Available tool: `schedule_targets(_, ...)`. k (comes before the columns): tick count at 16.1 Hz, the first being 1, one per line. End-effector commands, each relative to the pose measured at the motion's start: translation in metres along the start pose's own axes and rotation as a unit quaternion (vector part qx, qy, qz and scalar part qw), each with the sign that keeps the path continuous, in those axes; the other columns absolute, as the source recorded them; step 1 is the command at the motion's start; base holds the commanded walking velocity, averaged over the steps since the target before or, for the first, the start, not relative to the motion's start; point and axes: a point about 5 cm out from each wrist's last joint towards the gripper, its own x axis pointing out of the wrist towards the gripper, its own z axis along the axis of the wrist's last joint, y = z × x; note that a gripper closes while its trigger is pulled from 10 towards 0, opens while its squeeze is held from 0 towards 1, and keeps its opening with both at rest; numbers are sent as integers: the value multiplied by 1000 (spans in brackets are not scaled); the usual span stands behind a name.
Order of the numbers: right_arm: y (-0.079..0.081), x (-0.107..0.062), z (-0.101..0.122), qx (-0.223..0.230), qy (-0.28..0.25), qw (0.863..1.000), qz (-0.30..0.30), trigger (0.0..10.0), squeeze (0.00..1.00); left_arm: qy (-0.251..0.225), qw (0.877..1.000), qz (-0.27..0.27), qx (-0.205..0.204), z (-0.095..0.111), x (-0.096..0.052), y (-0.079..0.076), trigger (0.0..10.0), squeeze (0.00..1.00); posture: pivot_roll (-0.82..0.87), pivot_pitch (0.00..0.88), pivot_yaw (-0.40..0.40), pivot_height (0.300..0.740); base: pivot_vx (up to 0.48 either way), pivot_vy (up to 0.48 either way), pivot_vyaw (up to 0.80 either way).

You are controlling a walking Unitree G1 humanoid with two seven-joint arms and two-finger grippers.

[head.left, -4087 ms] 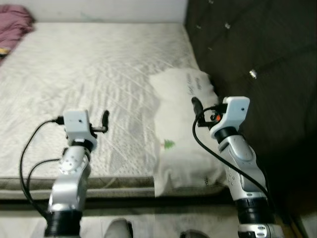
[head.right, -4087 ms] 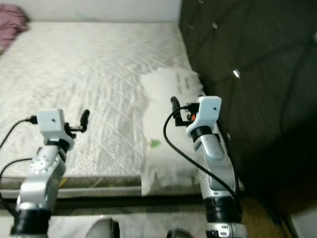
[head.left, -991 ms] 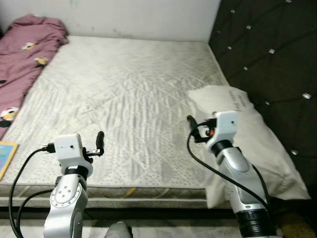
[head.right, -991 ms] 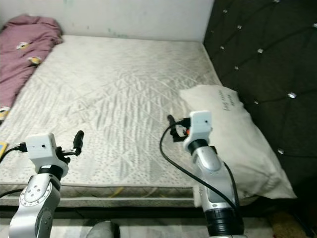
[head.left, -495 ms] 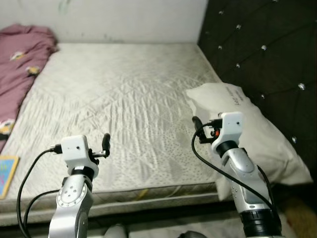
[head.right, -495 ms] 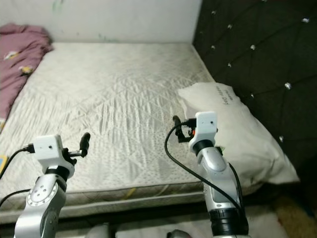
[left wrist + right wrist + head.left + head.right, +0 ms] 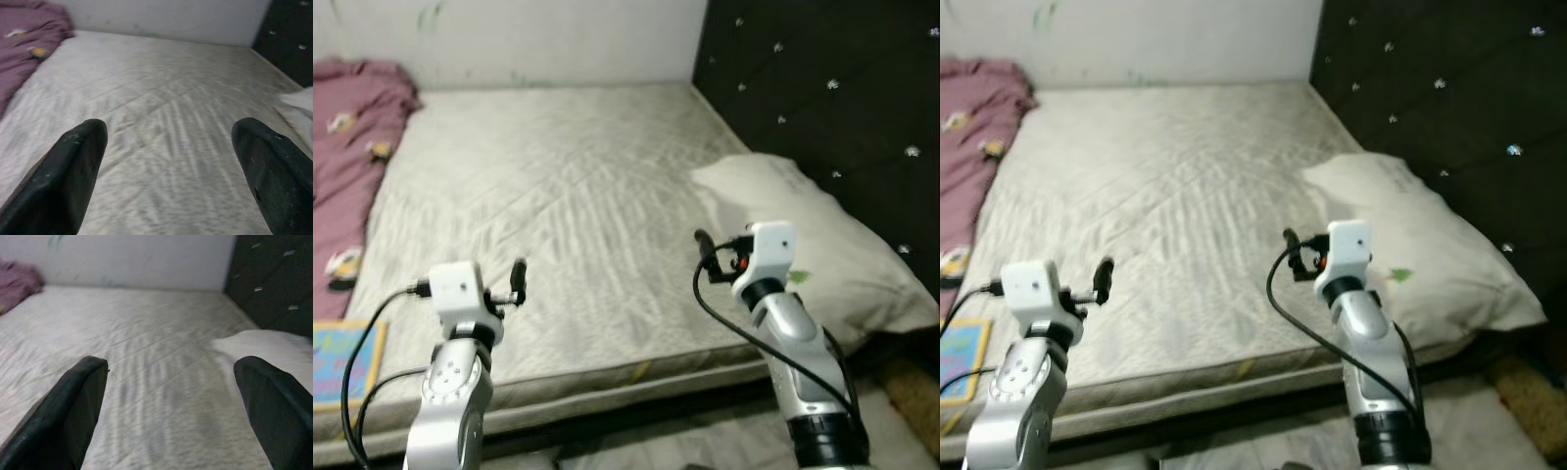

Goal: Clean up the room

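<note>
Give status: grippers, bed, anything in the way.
Left gripper and right gripper open, empty, raised over mattress edge. Pillow by headboard; purple blanket and book at far left. Nothing between grippers and bed.

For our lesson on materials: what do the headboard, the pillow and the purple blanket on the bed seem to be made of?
Headboard: dark padded upholstery, probably leather-look or fabric, judging by the diamond tufting and shiny studs.
Pillow: soft off-white cloth, matte and creased, with small printing.
Purple blanket: soft matte fabric, rumpled in folds, with small printed pictures.
</note>
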Motion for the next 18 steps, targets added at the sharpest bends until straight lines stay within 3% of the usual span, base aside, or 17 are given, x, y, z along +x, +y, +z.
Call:
schedule_targets(1, 6, 4, 8, -3, -15, 1000, 11, 10000, 0, 1, 1000, 6, 8, 0, 0, 4, 10000, 0, 37, 9, -53, 740, 0, 480, 594)
schedule_targets(5, 4, 3, 7, 5, -15, 1000, -1, 10000, 0, -4, 1000, 2, 9, -1, -1, 3, 10000, 0, 35, 9, -51, 740, 0, 188, 156)
schedule_targets(8, 1, -2, 5, -7, -33, 999, -27, 10000, 0, -14, 999, -17, 40, -7, -6, 6, 10000, 0, 30, 0, -52, 740, 0, 0, 0)
schedule_targets(12, 7, -4, -19, 2, -17, 1000, -20, 10000, 0, 27, 1000, 7, 0, -30, -2, 15, 10000, 0, 27, 0, -35, 740, 0, 0, 0)
schedule_targets(18, 6, -8, -26, 2, -16, 1000, -23, 10000, 0, 30, 1000, -3, -1, -37, -2, 13, 10000, 0, 24, 0, -27, 740, 0, 0, 0)
